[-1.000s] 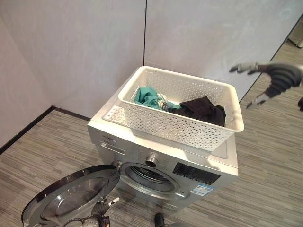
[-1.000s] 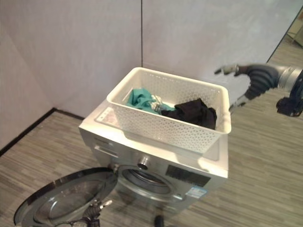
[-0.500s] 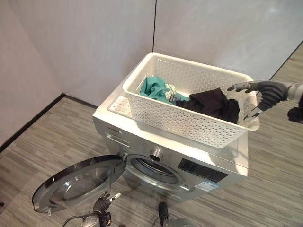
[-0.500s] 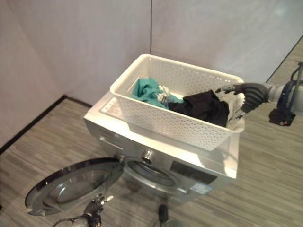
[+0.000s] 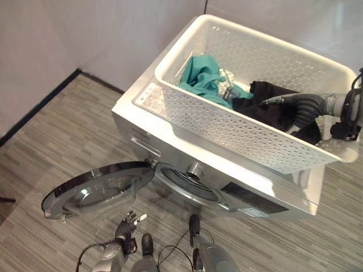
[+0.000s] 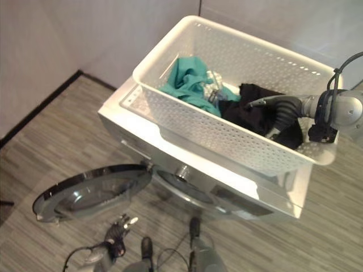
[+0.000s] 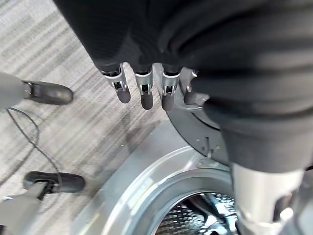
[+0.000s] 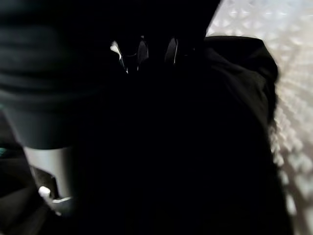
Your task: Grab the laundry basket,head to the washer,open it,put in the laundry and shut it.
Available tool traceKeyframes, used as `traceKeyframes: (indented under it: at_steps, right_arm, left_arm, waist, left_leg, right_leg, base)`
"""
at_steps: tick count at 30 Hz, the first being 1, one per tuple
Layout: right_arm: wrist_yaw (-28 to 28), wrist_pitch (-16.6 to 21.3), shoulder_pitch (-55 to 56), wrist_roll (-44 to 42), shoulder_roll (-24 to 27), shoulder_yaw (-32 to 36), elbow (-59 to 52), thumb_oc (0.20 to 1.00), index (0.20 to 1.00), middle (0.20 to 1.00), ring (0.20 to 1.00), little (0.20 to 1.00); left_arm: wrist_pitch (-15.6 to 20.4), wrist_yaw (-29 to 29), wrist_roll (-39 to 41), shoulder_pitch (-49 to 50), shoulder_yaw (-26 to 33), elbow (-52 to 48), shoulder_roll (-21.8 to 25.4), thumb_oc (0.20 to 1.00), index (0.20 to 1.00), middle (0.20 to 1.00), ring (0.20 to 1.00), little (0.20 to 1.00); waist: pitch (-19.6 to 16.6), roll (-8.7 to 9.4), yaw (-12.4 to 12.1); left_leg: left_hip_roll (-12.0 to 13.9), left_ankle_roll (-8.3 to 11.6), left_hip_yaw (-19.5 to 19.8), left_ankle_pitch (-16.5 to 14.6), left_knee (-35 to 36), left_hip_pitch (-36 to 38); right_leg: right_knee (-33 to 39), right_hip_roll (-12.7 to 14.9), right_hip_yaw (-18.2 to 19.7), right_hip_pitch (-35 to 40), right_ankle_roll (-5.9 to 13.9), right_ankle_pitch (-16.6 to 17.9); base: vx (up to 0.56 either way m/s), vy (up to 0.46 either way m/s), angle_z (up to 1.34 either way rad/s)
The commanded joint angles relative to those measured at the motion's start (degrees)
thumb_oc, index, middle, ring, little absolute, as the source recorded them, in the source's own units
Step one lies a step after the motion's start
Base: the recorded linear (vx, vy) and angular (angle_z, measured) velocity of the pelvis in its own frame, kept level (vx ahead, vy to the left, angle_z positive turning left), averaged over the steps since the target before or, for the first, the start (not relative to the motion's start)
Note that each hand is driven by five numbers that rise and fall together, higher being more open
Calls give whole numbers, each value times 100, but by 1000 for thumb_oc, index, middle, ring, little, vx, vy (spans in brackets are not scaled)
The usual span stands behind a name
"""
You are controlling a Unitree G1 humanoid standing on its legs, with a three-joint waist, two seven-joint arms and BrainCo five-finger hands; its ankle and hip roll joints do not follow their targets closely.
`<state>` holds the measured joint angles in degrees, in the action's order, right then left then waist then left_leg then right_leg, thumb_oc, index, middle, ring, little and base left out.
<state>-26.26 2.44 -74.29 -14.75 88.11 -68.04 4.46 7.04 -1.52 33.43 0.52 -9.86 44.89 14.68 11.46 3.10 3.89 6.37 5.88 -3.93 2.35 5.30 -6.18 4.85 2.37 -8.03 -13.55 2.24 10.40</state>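
A white perforated laundry basket stands on top of the silver washer. Inside it lie a teal garment and a black garment. My right hand reaches over the basket's right rim. Its fingers are straight above the black garment and its thumb points down into the cloth. The washer's round door hangs wide open to the left, baring the drum opening. My left hand hangs low by the floor in front of the door, fingers relaxed and holding nothing.
Grey panel walls meet in a corner behind the washer, with a dark skirting line along the striped wood floor. The open door juts out over the floor in front of the washer's left side. Bare floor lies to the left.
The view has moved closer and tipped down. My right hand has come from beside the basket, over its rim, down onto the black garment. The left hand stays low.
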Motion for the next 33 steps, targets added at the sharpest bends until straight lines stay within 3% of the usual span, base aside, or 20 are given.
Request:
traceKeyframes:
  at_steps: [1, 3, 4, 5, 6, 7, 8, 11, 15, 19, 21, 23, 25, 31, 33]
  right_arm:
    - [-405, -60, 6, 488, 229, -626, -226, 1000, 1000, 1000, 1000, 1000]
    - [-489, -82, 194, 516, 255, -545, -309, 762, 762, 762, 762, 762]
    - [-682, -140, 607, 469, 201, -389, -323, 686, 686, 686, 686, 686]
    - [-755, -170, 855, 476, 157, -253, -287, 878, 878, 878, 878, 878]
    - [-756, -167, 928, 483, 154, -180, -286, 1000, 1000, 1000, 1000, 1000]
    - [-808, -196, 1102, 488, 125, -89, -245, 514, 514, 514, 514, 514]
    - [-880, -237, 1251, 464, 87, -18, -224, 200, 200, 200, 200, 200]
    - [-857, -217, 1426, 412, 11, 134, -204, 200, 200, 200, 200, 200]
    - [-470, -169, 2048, 636, -138, 1000, -92, 200, 200, 200, 200, 200]
    - [-29, -161, 2717, 879, -345, 2095, 30, 200, 200, 200, 200, 200]
    - [532, -144, 3191, 882, -613, 3180, 330, 200, 200, 200, 200, 200]
    - [630, -141, 3300, 889, -666, 3412, 359, 200, 200, 200, 200, 200]
    - [981, -141, 3554, 938, -755, 4079, 432, 200, 200, 200, 200, 200]
    - [1393, -72, 3398, 826, -751, 4587, 433, 200, 200, 200, 200, 200]
    - [1804, 14, 3101, 685, -657, 4977, 307, 200, 200, 200, 200, 200]
  left_arm:
    - [213, -102, 165, -135, -92, -296, 514, 1000, 1000, 1000, 1000, 1000]
    - [214, -114, 187, -119, -89, -373, 529, 1000, 1000, 1000, 1000, 1000]
    - [222, -126, 200, -140, -67, -381, 516, 1000, 1000, 1000, 1000, 1000]
    - [231, -125, 207, -151, -68, -382, 513, 1000, 1000, 1000, 1000, 1000]
    - [231, -125, 207, -152, -73, -382, 526, 1000, 1000, 1000, 1000, 1000]
    - [230, -127, 200, -155, -86, -402, 545, 1000, 1000, 1000, 1000, 1000]
    - [239, -122, 202, -159, -100, -419, 560, 1000, 1000, 1000, 1000, 1000]
    - [260, -93, 199, -189, -141, -410, 558, 1000, 1000, 1000, 1000, 1000]
    - [263, -53, 211, -139, -135, -391, 532, 1000, 1000, 1000, 1000, 1000]
    - [238, 6, 187, -80, -102, -384, 510, 1000, 1000, 1000, 1000, 1000]
    - [225, 88, 142, -101, -90, -289, 466, 1000, 1000, 1000, 1000, 1000]
    - [222, 99, 141, -100, -96, -290, 458, 1000, 1000, 1000, 1000, 1000]
    - [215, 112, 91, -48, -119, -329, 452, 1000, 1000, 1000, 1000, 1000]
    - [201, 100, 19, 4, -102, -330, 489, 1000, 1000, 1000, 1000, 1000]
    - [175, 96, -67, 66, -21, -274, 524, 1000, 1000, 1000, 1000, 1000]
  waist:
    - [256, 214, -78]
    - [281, 216, -86]
    - [344, 208, -83]
    - [370, 216, -88]
    - [368, 227, -96]
    - [382, 230, -104]
    - [395, 232, -111]
    - [436, 220, -111]
    - [409, 179, -78]
    - [337, 127, -22]
    - [265, 101, 23]
    - [251, 102, 29]
    - [183, 95, 50]
    - [108, 97, 68]
    - [-2, 114, 81]
  left_leg:
    - [346, 43, -66, 6, -30, 73]
    - [354, 42, -49, 12, -30, 62]
    - [376, 46, -27, 22, -30, 28]
    - [381, 44, -14, 33, -30, 5]
    - [381, 44, -14, 33, -30, 2]
    - [388, 47, -15, 35, -30, -18]
    - [390, 49, -11, 32, -30, -35]
    - [399, 50, -19, 47, -30, -68]
    - [410, 36, -34, 46, -30, -110]
    - [396, 23, -65, 45, -30, -173]
    - [381, -3, -58, 24, -30, -198]
    - [382, -9, -60, 16, -30, -195]
    - [369, -38, -66, -24, -30, -156]
    - [356, -73, -88, -89, -30, -45]
    - [348, -108, -111, -153, -30, 113]
  right_leg:
    - [-872, 518, 205, -199, 537, -798]
    - [-889, 507, 200, -216, 533, -805]
    - [-901, 487, 196, -257, 531, -812]
    - [-916, 468, 198, -288, 533, -813]
    - [-918, 467, 198, -291, 532, -814]
    - [-922, 457, 207, -315, 529, -813]
    - [-918, 450, 214, -333, 526, -806]
    - [-932, 427, 244, -389, 514, -802]
    - [-895, 408, 292, -443, 512, -773]
    - [-826, 401, 336, -504, 516, -722]
    - [-772, 404, 371, -521, 510, -694]
    - [-767, 404, 374, -514, 510, -698]
    - [-756, 405, 389, -469, 503, -710]
    - [-773, 393, 436, -405, 505, -744]
    - [-796, 375, 492, -273, 502, -779]
  base:
    - [-27, -26, 17]
    - [-18, -24, 9]
    - [-34, -28, 2]
    - [-34, -28, 1]
    - [0, 0, 0]
    - [0, 0, 0]
    - [0, 0, 0]
    - [0, -3, -1]
    - [1, -1, 1]
    - [-1, 6, -3]
    - [-4, 2, -8]
    - [0, -4, -4]
    - [0, 0, 0]
    - [9, 5, -3]
    - [49, 16, -15]
